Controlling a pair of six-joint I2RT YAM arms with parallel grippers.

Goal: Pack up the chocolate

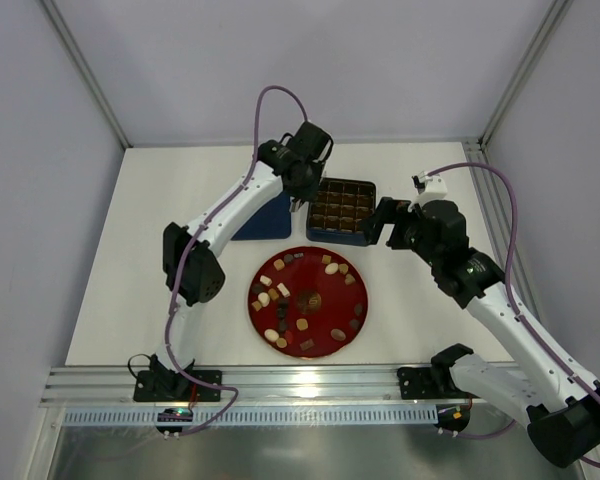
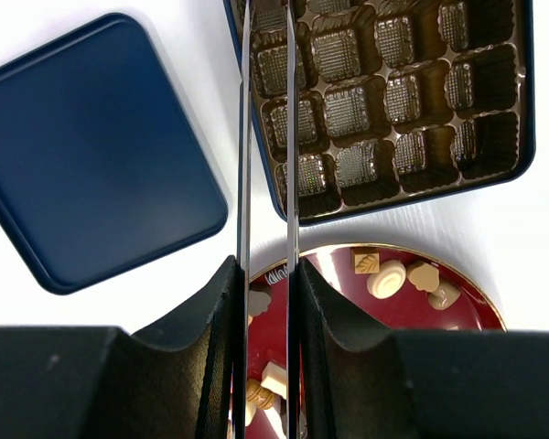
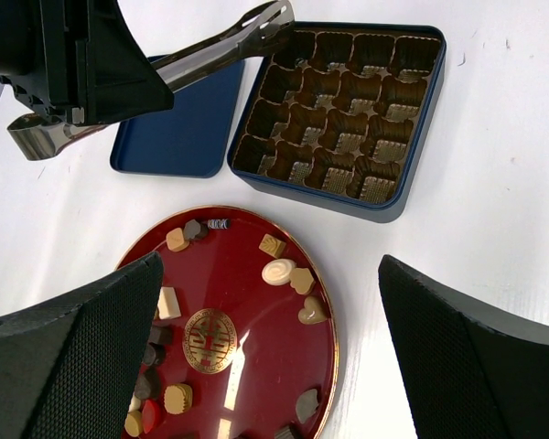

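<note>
A white counter (image 1: pixel 150 280) fills the floor of a pale-walled enclosure (image 1: pixel 280 60), with a slotted aluminium rail (image 1: pixel 310 378) running along its near edge, where both arm bases are bolted. A round red plate (image 1: pixel 330 300) with a gold centre emblem sits mid-counter, nearest the bases. The chocolate (image 3: pixel 279 271) lies scattered across it in small cream, tan and dark brown pieces, thicker on the plate's left half in the overhead view. Just beyond the plate stands a dark blue square tin (image 1: pixel 340 237), whose gold-brown grid of cups shows ribbed bottoms. Its flat blue lid (image 2: pixel 91 146) lies on the counter just to the left of the tin. The left arm (image 1: pixel 220 215) rises from its base, bends at the elbow and stretches forward to the far side, ending above the tin's left edge. The left gripper (image 2: pixel 267 274) is clamped on a pair of metal tongs (image 3: pixel 210 50). Their two thin blades run out close together between its fingers, with the tips over the tin's left column of cups. The right arm (image 1: pixel 500 310) angles in from the right, its wrist close to the tin's right side. The right gripper (image 3: pixel 269 261) is released, its fingers spread wide with nothing between them, and its camera looks down on the plate and tin.
</note>
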